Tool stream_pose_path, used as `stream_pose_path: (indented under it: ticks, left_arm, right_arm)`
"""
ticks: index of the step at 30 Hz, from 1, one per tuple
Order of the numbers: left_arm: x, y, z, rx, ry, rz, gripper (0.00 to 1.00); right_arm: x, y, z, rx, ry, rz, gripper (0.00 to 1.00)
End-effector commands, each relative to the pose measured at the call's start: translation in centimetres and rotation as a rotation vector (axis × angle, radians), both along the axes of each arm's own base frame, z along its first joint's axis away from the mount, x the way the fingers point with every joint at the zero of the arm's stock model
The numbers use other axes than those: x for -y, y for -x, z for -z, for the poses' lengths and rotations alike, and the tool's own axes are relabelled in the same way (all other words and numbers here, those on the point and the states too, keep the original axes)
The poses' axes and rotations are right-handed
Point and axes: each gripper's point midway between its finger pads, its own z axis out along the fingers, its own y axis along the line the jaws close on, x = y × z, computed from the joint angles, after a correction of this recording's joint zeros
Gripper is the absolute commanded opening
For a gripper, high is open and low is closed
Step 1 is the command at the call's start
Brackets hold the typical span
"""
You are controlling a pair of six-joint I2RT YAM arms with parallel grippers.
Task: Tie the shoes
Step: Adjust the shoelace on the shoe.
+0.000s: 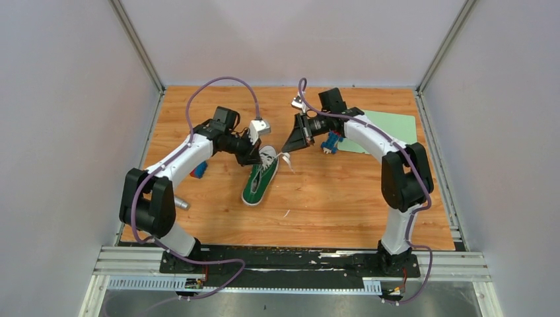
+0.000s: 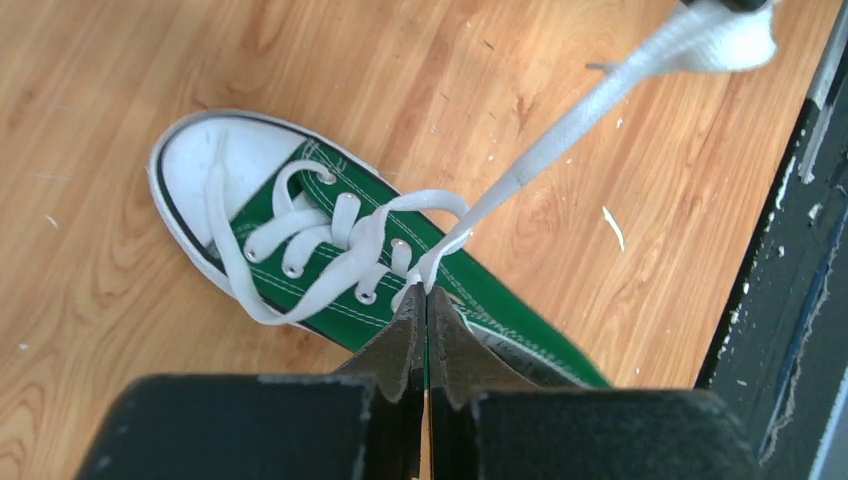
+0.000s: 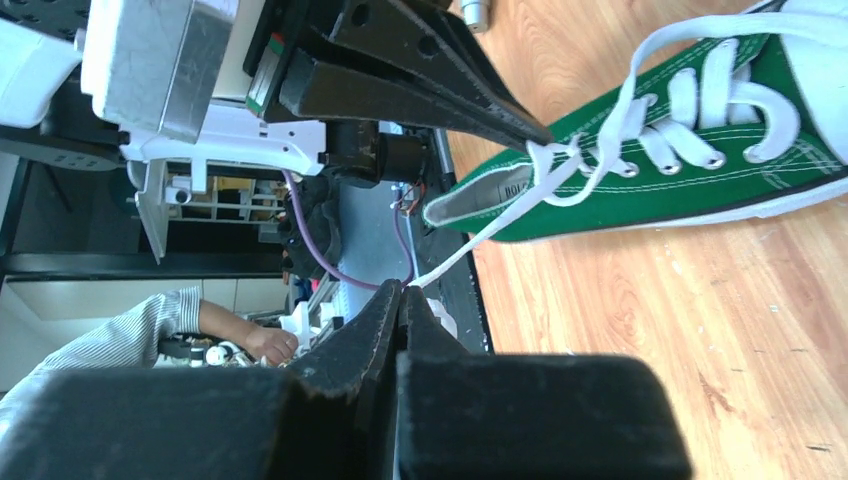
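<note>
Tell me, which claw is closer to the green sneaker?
Left. The left gripper pinches the lace right at the green sneaker's top eyelets; the right gripper holds that lace's stretched end, off to the sneaker's side.

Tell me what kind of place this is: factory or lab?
Most likely a robotics lab test cell: pale grey wall panels box in a wood-grain tabletop, two white-and-black arms are bolted to a metal rail, and the left gripper and right gripper pinch the white lace of a green canvas sneaker.

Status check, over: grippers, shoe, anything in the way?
Left gripper shut on lace at top eyelets of sneaker. Right gripper shut on it too, strand taut. No bow yet. Nothing blocking in view.
</note>
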Motion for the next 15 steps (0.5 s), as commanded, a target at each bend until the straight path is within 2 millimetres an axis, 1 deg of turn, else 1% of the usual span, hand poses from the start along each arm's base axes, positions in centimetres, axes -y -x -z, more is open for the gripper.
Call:
stream_pose_path:
  ticks: [1, 2, 3, 5, 6, 7, 9, 10, 11, 12, 13, 15]
  left_arm:
    - [-0.4, 1.9, 1.5, -0.042, -0.019, 0.051, 0.00]
    - [-0.5, 2.3, 1.8, -0.055, -0.018, 0.052, 0.00]
    - [-0.8, 3.2, 2.6, -0.083, -0.023, 0.048, 0.00]
    - [-1.1, 4.2, 3.3, -0.109, -0.028, 0.048, 0.00]
    - [-1.2, 4.4, 3.5, -0.111, -0.032, 0.049, 0.00]
    - [-1.4, 4.8, 3.7, -0.115, -0.037, 0.050, 0.00]
    - [-1.7, 5.1, 3.9, -0.113, -0.050, 0.048, 0.05]
    - [-1.8, 5.1, 3.9, -0.110, -0.057, 0.041, 0.11]
    - [-1.9, 5.1, 3.8, -0.114, -0.062, 0.033, 0.15]
    - [-2.0, 4.9, 3.4, -0.108, -0.066, 0.014, 0.23]
    - [-2.2, 4.8, 3.1, -0.108, -0.068, -0.002, 0.27]
    - [-3.1, 4.0, 1.8, -0.090, -0.062, -0.074, 0.39]
  right_arm:
    - [-0.2, -1.6, 0.1, 0.040, 0.029, 0.054, 0.01]
    - [-0.4, -2.1, 0.3, 0.031, 0.029, 0.054, 0.02]
    - [-0.7, -2.6, 0.5, 0.022, 0.028, 0.053, 0.02]
    - [-1.3, -3.7, 1.2, -0.014, 0.035, 0.061, 0.06]
    - [-1.6, -4.2, 1.5, -0.041, 0.038, 0.065, 0.08]
    - [-2.0, -4.8, 1.8, -0.067, 0.036, 0.069, 0.09]
    - [-3.0, -5.5, 2.3, -0.128, 0.017, 0.061, 0.09]
    - [-3.7, -5.7, 2.2, -0.169, -0.002, 0.047, 0.09]
    - [-4.5, -5.8, 2.1, -0.204, -0.018, 0.031, 0.08]
    - [-5.2, -6.0, 1.8, -0.228, -0.041, 0.014, 0.08]
    - [-5.6, -6.3, 1.4, -0.231, -0.070, 0.002, 0.08]
    - [-5.9, -7.1, 0.3, -0.160, -0.116, -0.018, 0.12]
